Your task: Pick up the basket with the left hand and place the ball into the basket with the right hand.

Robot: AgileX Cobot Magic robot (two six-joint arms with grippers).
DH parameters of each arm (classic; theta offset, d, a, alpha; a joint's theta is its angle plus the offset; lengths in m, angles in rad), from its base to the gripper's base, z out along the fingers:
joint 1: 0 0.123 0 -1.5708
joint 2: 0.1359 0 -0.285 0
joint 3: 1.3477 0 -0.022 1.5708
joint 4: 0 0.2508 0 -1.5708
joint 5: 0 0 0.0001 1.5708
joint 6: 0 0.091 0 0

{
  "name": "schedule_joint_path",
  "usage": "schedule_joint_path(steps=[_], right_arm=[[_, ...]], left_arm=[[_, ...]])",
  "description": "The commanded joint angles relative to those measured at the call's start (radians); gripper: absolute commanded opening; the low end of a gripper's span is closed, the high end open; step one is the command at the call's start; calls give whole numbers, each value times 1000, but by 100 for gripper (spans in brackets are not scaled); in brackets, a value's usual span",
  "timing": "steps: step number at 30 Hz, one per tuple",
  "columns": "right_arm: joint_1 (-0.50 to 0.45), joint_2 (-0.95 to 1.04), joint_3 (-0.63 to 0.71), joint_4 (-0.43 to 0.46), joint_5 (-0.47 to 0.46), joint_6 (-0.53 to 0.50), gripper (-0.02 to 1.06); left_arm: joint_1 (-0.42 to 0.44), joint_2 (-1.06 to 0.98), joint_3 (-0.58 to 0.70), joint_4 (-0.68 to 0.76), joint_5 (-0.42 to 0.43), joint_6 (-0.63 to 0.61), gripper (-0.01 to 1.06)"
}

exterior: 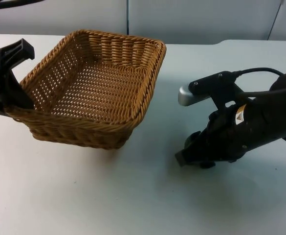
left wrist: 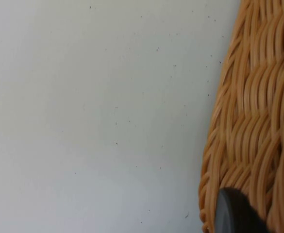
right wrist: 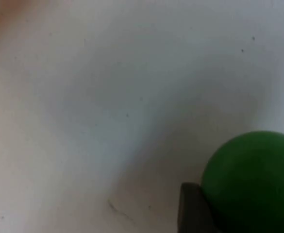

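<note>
While the left gripper (exterior: 13,95) is clamped on the near-left rim of the wicker basket (exterior: 96,88), that basket looks tipped, its gripped side raised and its far-right part low over the white table (exterior: 133,196). In the left wrist view you see the woven wall (left wrist: 253,121) pressed against a black fingertip (left wrist: 236,213), so judge the hold as a one-sided pinch on the rim.

Your right gripper (exterior: 189,154) sits low over the table, well to the right of the basket. In the right wrist view the green ball (right wrist: 253,179) lies against a dark fingertip (right wrist: 192,208); it appears to be grasped, but you cannot see both fingers, so treat the hold as likely rather than sure.

Watch these risks:
- The ball is round and smooth. If the pinch is off-centre, it could squirt out as you lift and roll across the table.
- The basket hangs from one edge. A quick swing of the left arm could twist it in the grip or let it slip.
- Coming in low from the right, your arm could knock the near wall and push the basket.
- Releasing the ball too high may let it bounce out of the tilted side.
</note>
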Motion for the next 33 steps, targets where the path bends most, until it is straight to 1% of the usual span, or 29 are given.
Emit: schedule_joint_path(steps=[1,7,9,12,16,17,18,19,21,22,23,26,28,32,33], right_arm=[[13,0,-5,-8,-18,1,15],[13,-28,-5,-8,-12,-20,15],[-3,-67,-7,-8,-20,-41,15],[-28,-120,-30,-31,2,-43,15],[-70,-204,-136,-97,113,-28,15],[-73,-219,-169,-122,143,-16,15],[-73,-219,-169,-122,143,-16,15],[-73,-233,-199,-156,173,-3,15],[-73,-250,-276,-193,231,25,15],[-66,-253,-318,-191,269,25,15],[-66,-253,-318,-191,269,25,15],[-18,-253,-435,-186,361,25,15],[-6,-246,-457,-182,372,25,15],[43,-179,-542,-161,393,25,15],[43,-179,-542,-161,393,25,15]], left_arm=[[3,-16,-6,-25,-2,5,0],[3,-16,-6,-25,-2,5,0],[3,-16,-6,-25,-2,5,0],[3,-16,-6,-25,-2,5,0],[3,-16,-6,-25,-2,5,0],[3,-16,-6,-25,-2,5,0],[3,-16,-6,-25,-2,5,0],[3,-16,-6,-25,-2,5,0],[3,-16,-6,-25,-2,5,0],[3,-16,-6,-25,-2,5,0],[3,-16,-6,-25,-2,5,0],[3,-16,-6,-25,-2,5,0],[3,-16,-6,-25,-4,5,0],[3,-16,-6,-25,-6,5,0],[3,-16,-6,-25,-6,5,0]])
